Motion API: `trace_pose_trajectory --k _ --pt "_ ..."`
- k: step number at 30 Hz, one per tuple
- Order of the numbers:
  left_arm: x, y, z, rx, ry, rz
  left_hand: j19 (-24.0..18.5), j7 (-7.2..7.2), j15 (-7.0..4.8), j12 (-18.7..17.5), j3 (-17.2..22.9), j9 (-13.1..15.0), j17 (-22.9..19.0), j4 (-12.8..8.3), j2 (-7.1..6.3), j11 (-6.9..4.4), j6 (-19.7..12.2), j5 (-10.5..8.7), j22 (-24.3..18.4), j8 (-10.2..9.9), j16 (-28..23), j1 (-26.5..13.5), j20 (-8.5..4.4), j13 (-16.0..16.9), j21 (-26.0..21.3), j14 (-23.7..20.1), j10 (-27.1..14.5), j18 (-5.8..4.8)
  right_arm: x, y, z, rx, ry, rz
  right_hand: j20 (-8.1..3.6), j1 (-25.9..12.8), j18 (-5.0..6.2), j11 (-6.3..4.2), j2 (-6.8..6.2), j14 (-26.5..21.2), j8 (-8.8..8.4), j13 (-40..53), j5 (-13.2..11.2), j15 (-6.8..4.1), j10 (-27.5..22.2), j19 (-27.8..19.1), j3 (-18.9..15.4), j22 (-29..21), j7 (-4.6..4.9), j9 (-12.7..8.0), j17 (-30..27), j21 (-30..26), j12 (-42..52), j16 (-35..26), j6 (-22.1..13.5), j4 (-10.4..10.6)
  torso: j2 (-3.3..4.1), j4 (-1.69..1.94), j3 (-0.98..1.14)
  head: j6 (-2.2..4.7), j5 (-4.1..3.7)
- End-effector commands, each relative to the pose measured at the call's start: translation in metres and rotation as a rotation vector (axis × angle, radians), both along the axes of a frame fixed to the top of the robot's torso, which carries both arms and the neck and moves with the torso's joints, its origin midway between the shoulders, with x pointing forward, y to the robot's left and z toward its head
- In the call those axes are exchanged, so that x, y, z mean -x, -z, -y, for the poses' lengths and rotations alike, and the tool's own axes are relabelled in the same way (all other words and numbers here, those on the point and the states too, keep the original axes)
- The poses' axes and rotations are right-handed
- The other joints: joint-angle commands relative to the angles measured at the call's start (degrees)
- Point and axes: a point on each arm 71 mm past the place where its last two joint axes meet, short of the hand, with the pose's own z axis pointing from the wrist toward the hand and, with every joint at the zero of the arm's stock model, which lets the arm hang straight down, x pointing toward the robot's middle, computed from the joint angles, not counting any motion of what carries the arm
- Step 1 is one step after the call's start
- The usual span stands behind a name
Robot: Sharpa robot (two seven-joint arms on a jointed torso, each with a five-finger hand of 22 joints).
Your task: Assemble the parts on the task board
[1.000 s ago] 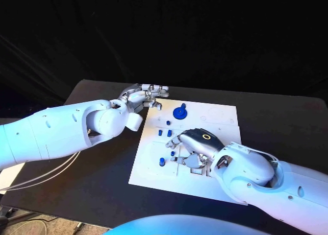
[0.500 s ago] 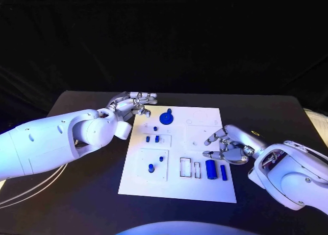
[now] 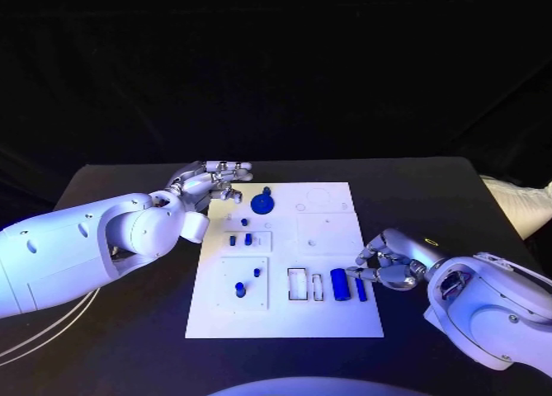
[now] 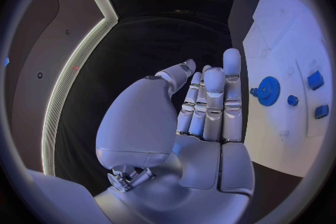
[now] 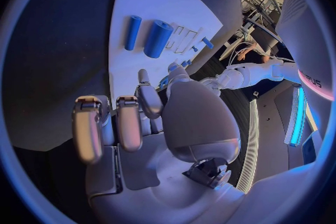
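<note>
The task board (image 3: pixel 288 318) lay mid-table between both empty hands, left hand (image 3: pixel 213 180) with fingers straight and together, right hand (image 3: pixel 393 262) loosely curled just beside two blue cylinders (image 3: pixel 347 285), which a careless sweep could knock loose.

Left hand (image 3: pixel 216 177) fingers straight and together, empty, right hand (image 3: pixel 389 262) fingers curled in, empty
</note>
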Motion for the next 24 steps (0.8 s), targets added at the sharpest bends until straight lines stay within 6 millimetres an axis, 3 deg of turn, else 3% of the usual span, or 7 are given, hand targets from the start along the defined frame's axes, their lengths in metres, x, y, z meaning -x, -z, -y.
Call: trace_pose_trajectory --k 1,24 --pt "0.001 -0.001 0.002 0.010 0.020 0.006 0.02 -0.01 -0.13 0.26 -0.26 -0.01 -0.05 0.08 0.42 0.00 -0.54 0.31 -0.10 0.35 -0.19 -0.05 0.35 -0.05 -0.28 -0.46 -0.52 0.64 0.001 0.004 -0.002 0.084 -0.001 -0.003 0.33 -0.64 -1.20 0.03 0.16 3.98 0.35 0.48 -0.42 0.08 0.32 2.40 -0.53 10.48 -0.33 0.15 4.26 0.37 0.34 0.38 0.32 0.02 0.05 0.05 0.00 -0.01 0.00" --pt "0.001 0.000 0.001 0.010 0.022 0.003 0.02 -0.01 -0.12 0.36 -0.34 0.00 -0.06 0.11 0.47 0.00 -0.56 0.31 -0.13 0.40 -0.15 -0.10 0.37 -0.04 -0.32 -0.47 -0.57 0.64 -0.001 0.028 -0.023 0.165 -0.058 -0.012 0.21 0.75 -1.26 -0.21 0.43 3.98 1.34 2.21 -0.44 -0.09 0.61 2.54 -1.76 10.72 -0.62 0.99 4.46 0.53 1.24 0.48 0.74 -0.18 0.12 0.47 -0.09 -0.44 0.45"
